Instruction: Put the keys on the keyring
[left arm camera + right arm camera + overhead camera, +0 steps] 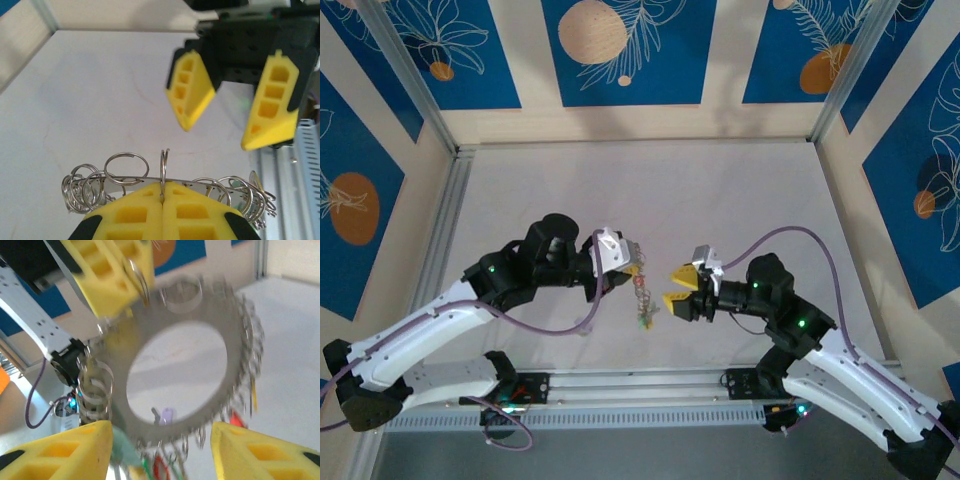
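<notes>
overhead view, facing wrist close-ups share keyring (239, 360)

left gripper (162, 192) clamped shut, right gripper (676, 286) facing it with jaws spread.

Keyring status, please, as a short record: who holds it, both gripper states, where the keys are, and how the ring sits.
keyring: grey ring, held upright between the two arms, rim fringed with wire loops
left gripper: shut on the keyring's rim
right gripper: open, facing the keyring, holding nothing
keys: hang from the keyring's lower edge; red and green ones visible; lilac one lies on the table
image note: right wrist view is blurred
</notes>
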Controlling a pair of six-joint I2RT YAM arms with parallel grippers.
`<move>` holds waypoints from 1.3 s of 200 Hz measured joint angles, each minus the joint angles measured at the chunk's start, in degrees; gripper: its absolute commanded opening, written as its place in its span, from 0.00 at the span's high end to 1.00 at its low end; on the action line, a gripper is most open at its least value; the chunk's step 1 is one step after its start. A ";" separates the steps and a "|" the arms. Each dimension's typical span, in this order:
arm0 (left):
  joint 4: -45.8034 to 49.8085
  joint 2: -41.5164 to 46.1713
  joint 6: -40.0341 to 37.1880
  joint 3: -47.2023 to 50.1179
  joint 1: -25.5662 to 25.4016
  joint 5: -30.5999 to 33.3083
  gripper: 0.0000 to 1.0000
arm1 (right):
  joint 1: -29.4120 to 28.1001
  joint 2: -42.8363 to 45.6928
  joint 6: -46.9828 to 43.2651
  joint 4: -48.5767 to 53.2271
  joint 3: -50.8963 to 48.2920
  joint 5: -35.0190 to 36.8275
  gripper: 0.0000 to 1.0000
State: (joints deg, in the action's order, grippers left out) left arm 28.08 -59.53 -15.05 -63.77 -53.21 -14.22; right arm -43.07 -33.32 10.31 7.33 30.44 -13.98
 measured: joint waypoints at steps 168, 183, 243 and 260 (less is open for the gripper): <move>-1.84 -1.07 19.65 4.70 44.48 -4.90 1.00 | -12.04 -53.55 -17.40 -17.33 9.64 -5.20 0.55; -0.81 0.57 19.74 5.29 46.05 -6.84 1.00 | -12.04 -59.12 -18.25 -18.36 13.81 -7.32 0.56; 1.20 3.21 21.35 7.45 54.71 -14.14 1.00 | -13.14 -71.67 -23.93 -16.24 25.46 -9.16 0.50; 1.51 3.21 21.64 7.48 55.80 -14.58 1.00 | -14.08 -73.31 -25.81 -13.44 27.08 -8.48 0.46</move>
State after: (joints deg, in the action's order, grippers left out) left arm 29.58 -56.31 6.59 -56.29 2.59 -28.80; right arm -57.14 -106.63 -15.51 -6.11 57.52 -22.46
